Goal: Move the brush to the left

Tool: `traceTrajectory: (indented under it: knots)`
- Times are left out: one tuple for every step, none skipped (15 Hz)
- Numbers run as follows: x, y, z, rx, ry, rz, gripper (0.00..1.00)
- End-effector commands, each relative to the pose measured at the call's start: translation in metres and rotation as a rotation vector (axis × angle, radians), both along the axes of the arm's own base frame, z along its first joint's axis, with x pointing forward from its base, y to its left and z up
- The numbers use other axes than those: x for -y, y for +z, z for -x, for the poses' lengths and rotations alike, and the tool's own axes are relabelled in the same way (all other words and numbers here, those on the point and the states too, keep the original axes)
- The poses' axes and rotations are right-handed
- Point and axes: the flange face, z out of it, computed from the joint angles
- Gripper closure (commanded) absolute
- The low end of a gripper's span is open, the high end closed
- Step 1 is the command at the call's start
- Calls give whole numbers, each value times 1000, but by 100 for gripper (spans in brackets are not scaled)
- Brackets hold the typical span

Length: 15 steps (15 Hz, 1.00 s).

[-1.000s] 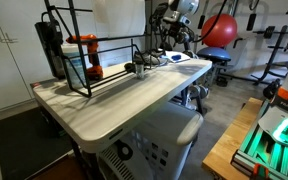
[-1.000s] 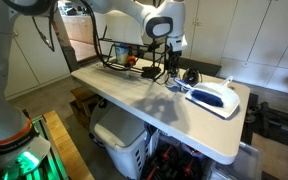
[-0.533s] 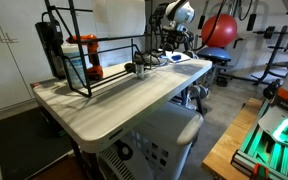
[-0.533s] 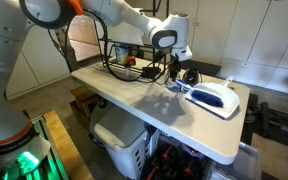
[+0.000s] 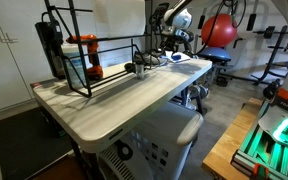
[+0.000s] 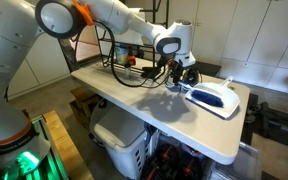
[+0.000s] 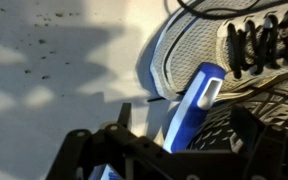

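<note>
One slim blue brush [image 7: 190, 113], white strip, tilted

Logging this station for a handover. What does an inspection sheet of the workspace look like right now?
Surface: plain off-white table, patchy light and shadow.
Job's things: blue brush with a white part, lying against a shoe.
Clutter: wire rack with an orange-red object; blue-and-white object near the table's end.
Grippers: hand appears open, low over the brush, not closed on it.
Cables: black cable looping beside the arm.
Surroundings: red exercise ball; white appliance under the table.
</note>
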Motion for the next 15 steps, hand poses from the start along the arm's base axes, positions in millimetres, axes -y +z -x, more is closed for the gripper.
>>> traceTrajectory:
  knots:
    - [4,-11,-9,-20,19,0,10]
    - [4,-12,-11,-19,19,3,17]
    - [4,-15,-13,-18,21,9,25]
    - [4,-16,-15,-15,20,12,27]
    - [3,-17,-17,-10,22,11,30]
    - [3,-19,-18,-11,22,9,19]
    - [2,-19,-20,-9,23,8,19]
    - [1,-21,-21,-9,23,8,23]
    - [1,-21,-22,-8,24,11,20]
    - [1,-22,-24,-8,21,15,29]
    - [1,-23,-24,-8,15,19,48]
    - [0,-22,-24,-13,4,21,53]
    - [1,-21,-24,-9,-6,30,53]
    - [1,-17,-23,-5,-27,36,60]
    - [2,-14,-22,-1,-39,43,68]
